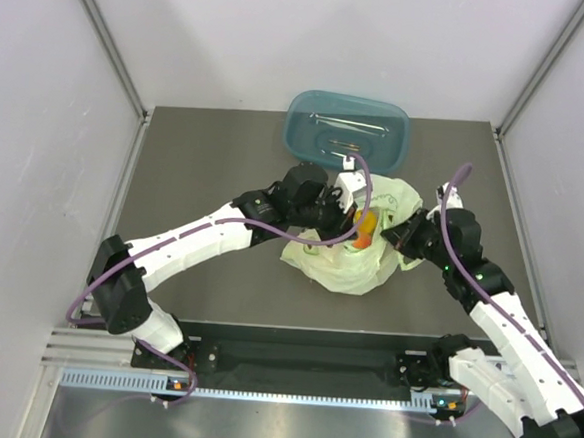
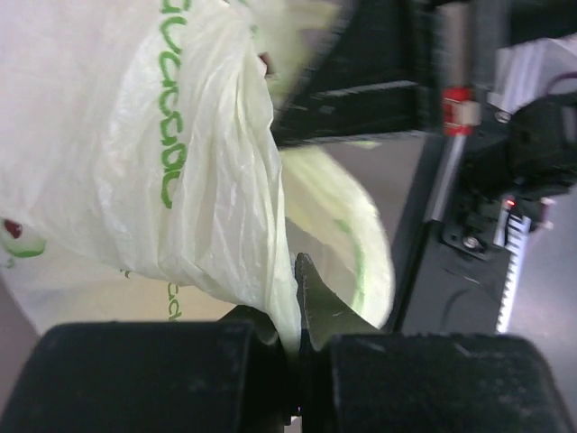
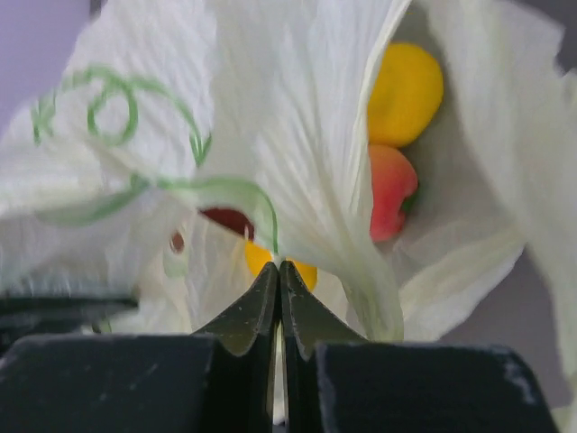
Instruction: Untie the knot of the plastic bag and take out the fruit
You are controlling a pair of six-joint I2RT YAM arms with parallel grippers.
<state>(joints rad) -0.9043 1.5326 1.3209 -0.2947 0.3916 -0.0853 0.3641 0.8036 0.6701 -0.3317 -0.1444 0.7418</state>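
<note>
The pale green plastic bag [image 1: 354,258] lies at the table's middle with its mouth pulled apart. Inside show a yellow fruit [image 3: 405,93] above an orange-red peach [image 3: 390,190], also seen from above [image 1: 367,227]; another yellow fruit [image 3: 260,257] shows through the film. My left gripper [image 1: 344,215] is shut on the bag's left edge [image 2: 225,180], film pinched between the fingers. My right gripper [image 1: 403,232] is shut on the bag's right edge [image 3: 297,135]. No knot shows.
A teal plastic tub [image 1: 346,129] with thin metal tools stands at the back, just behind the bag. Grey walls close the table on left and right. The arm bases and a rail run along the near edge.
</note>
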